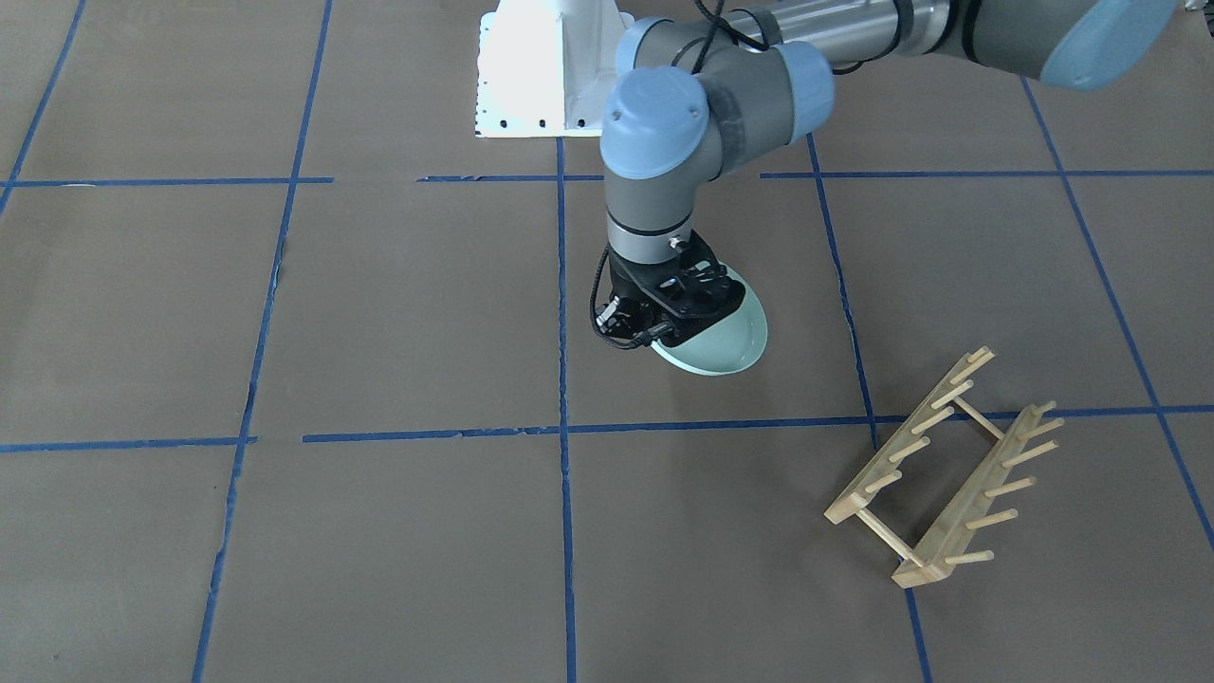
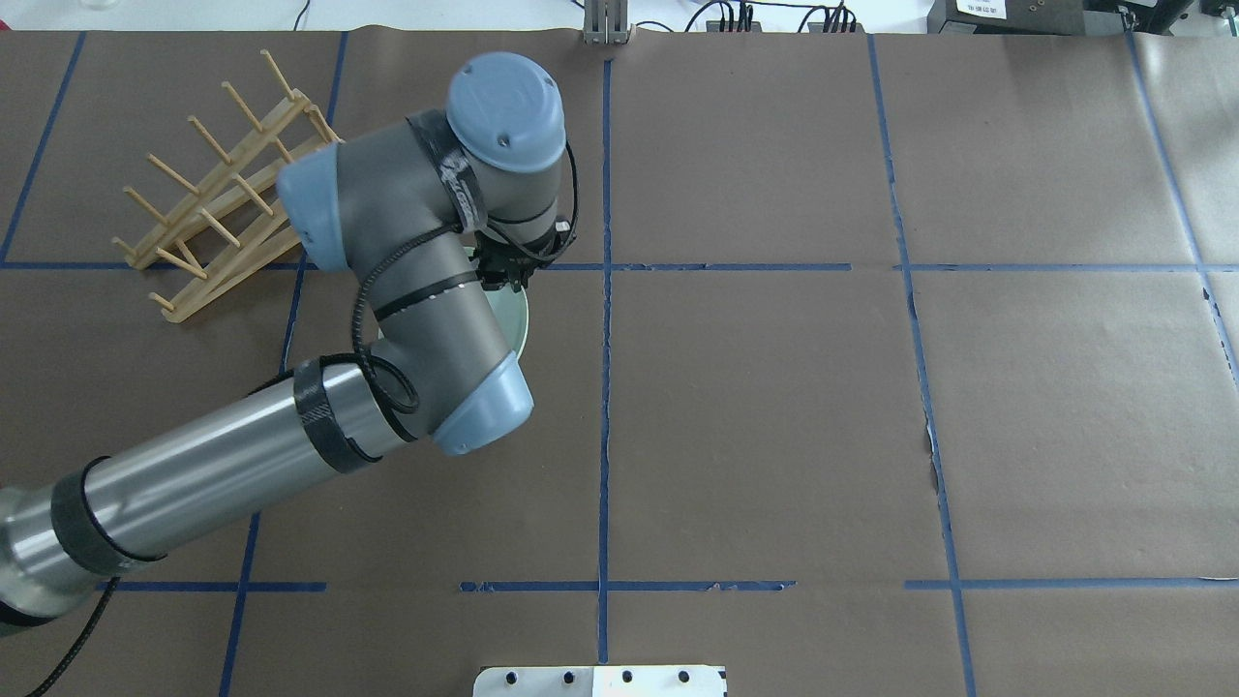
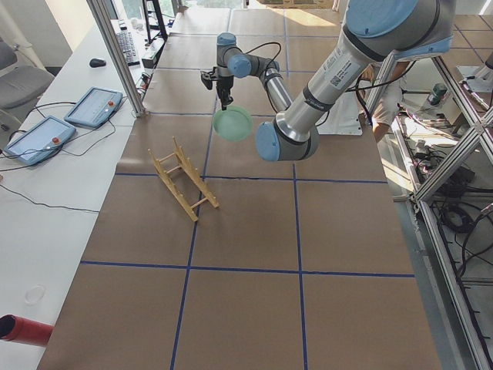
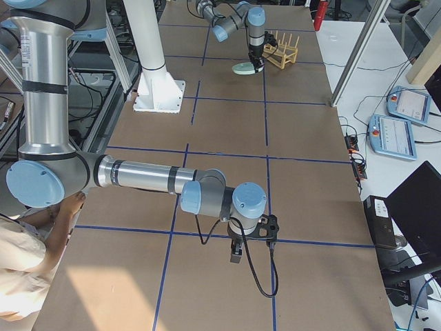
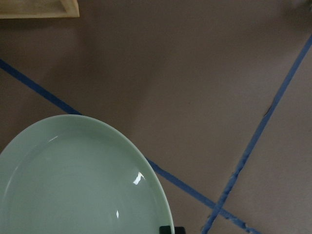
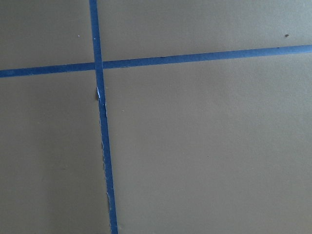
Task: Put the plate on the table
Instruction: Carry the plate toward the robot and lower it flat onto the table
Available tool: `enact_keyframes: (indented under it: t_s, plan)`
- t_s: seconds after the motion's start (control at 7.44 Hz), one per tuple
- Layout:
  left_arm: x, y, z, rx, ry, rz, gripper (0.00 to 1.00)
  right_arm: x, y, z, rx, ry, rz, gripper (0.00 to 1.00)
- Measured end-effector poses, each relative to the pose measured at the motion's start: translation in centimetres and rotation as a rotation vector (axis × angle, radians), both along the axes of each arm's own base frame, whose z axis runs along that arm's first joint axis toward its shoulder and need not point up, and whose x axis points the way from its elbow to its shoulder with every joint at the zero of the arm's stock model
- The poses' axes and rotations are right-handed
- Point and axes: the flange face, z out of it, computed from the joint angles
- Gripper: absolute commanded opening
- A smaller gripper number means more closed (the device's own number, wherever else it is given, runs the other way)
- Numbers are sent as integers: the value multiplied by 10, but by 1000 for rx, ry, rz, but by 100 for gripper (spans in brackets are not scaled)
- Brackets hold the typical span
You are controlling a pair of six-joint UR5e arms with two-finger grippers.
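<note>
My left gripper [image 1: 675, 334] is shut on the rim of the pale mint-green plate [image 1: 732, 343] and holds it tilted, low over the brown table [image 1: 379, 313]. I cannot tell whether the plate's lower edge touches the paper. In the overhead view the arm hides most of the plate [image 2: 515, 318]. In the left wrist view the plate [image 5: 73, 185] fills the lower left, with a dark fingertip [image 5: 167, 229] at its edge. My right gripper [image 4: 236, 254] hangs over the table's other end, seen only from the side, so I cannot tell if it is open or shut.
The wooden peg rack [image 1: 948, 465] stands upright on the table near the plate and also shows in the overhead view [image 2: 218, 189]. The white robot base [image 1: 541, 71] stands at the table's edge. Blue tape lines [image 6: 102, 126] cross under the right wrist.
</note>
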Motion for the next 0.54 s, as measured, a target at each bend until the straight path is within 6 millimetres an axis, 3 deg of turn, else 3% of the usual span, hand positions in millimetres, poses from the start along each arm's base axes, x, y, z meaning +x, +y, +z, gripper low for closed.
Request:
enact_keyframes:
  t_s: [0.13,0.27,0.54]
  plan:
    - [26,16,13,2,-80,37,59,0,0,0,0,0,0,100]
    - [39,25,22,7,-119,55,100,0,0,0,0,0,0,100]
    - [41,34,33,28,-135,84,100,0,0,0,0,0,0,100]
